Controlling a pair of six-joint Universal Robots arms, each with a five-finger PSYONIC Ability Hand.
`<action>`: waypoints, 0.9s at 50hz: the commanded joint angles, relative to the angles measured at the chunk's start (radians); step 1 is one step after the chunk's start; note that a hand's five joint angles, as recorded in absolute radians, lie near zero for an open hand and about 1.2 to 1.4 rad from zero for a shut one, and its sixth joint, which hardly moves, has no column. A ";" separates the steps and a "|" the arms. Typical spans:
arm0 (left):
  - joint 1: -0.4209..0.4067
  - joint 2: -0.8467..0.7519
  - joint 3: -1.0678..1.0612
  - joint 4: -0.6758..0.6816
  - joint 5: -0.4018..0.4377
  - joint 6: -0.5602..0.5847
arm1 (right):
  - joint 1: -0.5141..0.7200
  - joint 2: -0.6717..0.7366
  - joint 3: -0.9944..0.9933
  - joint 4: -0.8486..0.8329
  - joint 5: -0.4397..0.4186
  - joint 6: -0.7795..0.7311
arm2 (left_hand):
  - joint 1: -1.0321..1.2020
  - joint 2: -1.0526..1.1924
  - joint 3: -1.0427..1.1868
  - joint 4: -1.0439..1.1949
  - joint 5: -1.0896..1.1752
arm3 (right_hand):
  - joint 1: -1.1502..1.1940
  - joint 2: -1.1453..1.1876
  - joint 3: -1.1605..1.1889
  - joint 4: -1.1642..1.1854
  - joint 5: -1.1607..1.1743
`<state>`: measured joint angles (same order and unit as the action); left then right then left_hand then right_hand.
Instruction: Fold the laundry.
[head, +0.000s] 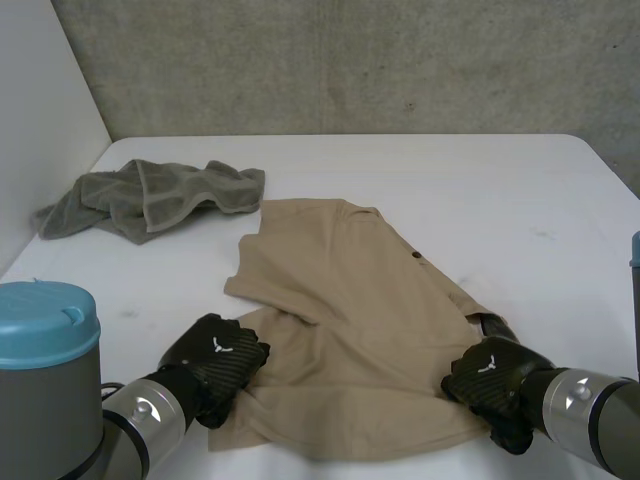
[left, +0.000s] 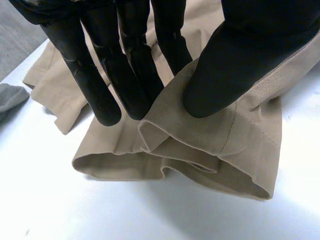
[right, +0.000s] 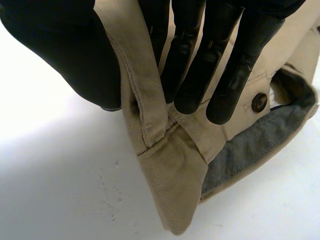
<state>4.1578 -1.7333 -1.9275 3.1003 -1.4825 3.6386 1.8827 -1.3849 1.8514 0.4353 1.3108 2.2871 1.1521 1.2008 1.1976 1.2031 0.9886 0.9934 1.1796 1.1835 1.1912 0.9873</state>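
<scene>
At table (head: 520, 190) front edge, L hand (head: 215, 362) pinches trousers (head: 350, 300) hem w/ thumb, R hand (head: 492, 378) the waistband (right: 150, 115). Fold not yet begun; towel (head: 150, 198) at far left corner untouched.

The left arm (head: 70, 400) and right arm (head: 595, 412) reach forward low, well apart, each grey wrist behind its black hand. The left hand (head: 215, 357) sits at the near left corner of the tan trousers (head: 350, 290), straight fingers (left: 100, 85) and thumb (left: 235, 65) pinching a fold above the hem. The right hand (head: 490, 375), at the near right corner, clamps the waistband between thumb (right: 65, 50) and fingers (right: 232, 75).
</scene>
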 joint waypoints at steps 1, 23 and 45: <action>-0.002 0.058 -0.001 -0.008 -0.002 0.000 | -0.010 -0.066 -0.008 0.010 -0.004 -0.001 | 0.244 0.195 0.199 0.193 0.233 | -0.029 -0.216 -0.219 -0.227 -0.198; 0.039 0.124 0.117 0.056 -0.001 -0.003 | -0.125 -0.076 -0.219 -0.145 -0.036 0.183 | -0.727 -0.776 -0.773 -0.778 -0.738 | -0.671 -0.857 -0.861 -0.869 -0.839; -0.087 -0.143 0.145 0.284 0.002 -0.052 | -0.113 0.299 -0.227 -0.501 -0.036 0.230 | -0.713 -0.761 -0.758 -0.764 -0.724 | -0.327 -0.513 -0.517 -0.525 -0.496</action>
<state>4.1037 -1.7872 -1.8020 3.3337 -1.4810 3.5844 1.7720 -1.1352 1.6276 0.0086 1.2760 2.4921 0.4094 0.4182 0.4280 0.4076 0.2285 0.4763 0.5594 0.5626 0.5590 0.3645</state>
